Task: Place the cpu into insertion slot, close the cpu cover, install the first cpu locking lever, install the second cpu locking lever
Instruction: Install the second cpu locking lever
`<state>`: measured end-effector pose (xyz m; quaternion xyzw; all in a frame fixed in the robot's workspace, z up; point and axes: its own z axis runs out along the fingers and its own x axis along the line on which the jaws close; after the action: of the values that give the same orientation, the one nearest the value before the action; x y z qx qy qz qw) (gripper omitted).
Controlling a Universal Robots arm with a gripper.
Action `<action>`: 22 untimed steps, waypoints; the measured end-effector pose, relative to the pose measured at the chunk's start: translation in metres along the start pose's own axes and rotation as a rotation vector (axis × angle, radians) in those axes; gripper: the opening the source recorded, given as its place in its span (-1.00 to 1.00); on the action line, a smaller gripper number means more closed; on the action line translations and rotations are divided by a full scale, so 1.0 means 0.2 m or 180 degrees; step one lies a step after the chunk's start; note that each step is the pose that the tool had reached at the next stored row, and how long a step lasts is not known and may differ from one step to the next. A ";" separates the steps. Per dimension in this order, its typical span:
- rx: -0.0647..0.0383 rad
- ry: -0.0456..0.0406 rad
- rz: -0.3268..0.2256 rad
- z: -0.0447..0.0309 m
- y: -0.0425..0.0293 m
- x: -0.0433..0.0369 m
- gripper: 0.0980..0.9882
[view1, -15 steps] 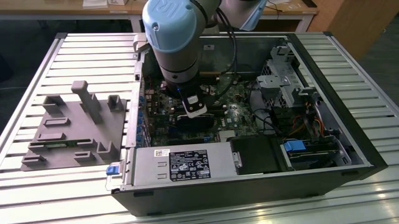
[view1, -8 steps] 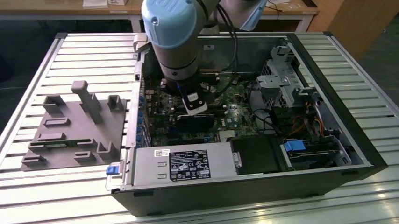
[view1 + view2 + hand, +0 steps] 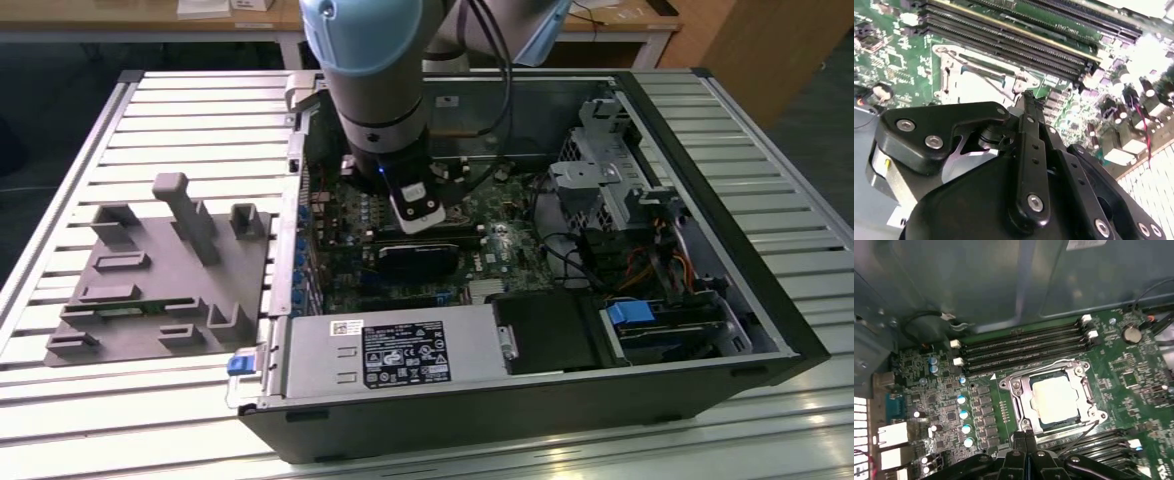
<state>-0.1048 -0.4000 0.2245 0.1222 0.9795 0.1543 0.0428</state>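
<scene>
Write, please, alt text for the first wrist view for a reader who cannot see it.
The cpu sits in the insertion slot on the green motherboard, framed by the closed cpu cover. The gripper, fingers together, reaches to the socket's edge.

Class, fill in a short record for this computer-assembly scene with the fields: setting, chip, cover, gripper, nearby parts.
setting: open dark computer case on a slatted metal table
chip: square silver-grey cpu seated in the insertion slot
cover: silver metal frame cpu cover lying down around the chip
gripper: black gripper shut, tips beside the slot's edge, holding nothing visible
nearby parts: long black memory slots; grey moulded fixture tray
</scene>
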 end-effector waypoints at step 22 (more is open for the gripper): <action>0.0324 -0.0063 -0.0011 -0.115 0.057 -0.074 -0.99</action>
<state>-0.0907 -0.4000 0.2505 0.1241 0.9858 0.1030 0.0464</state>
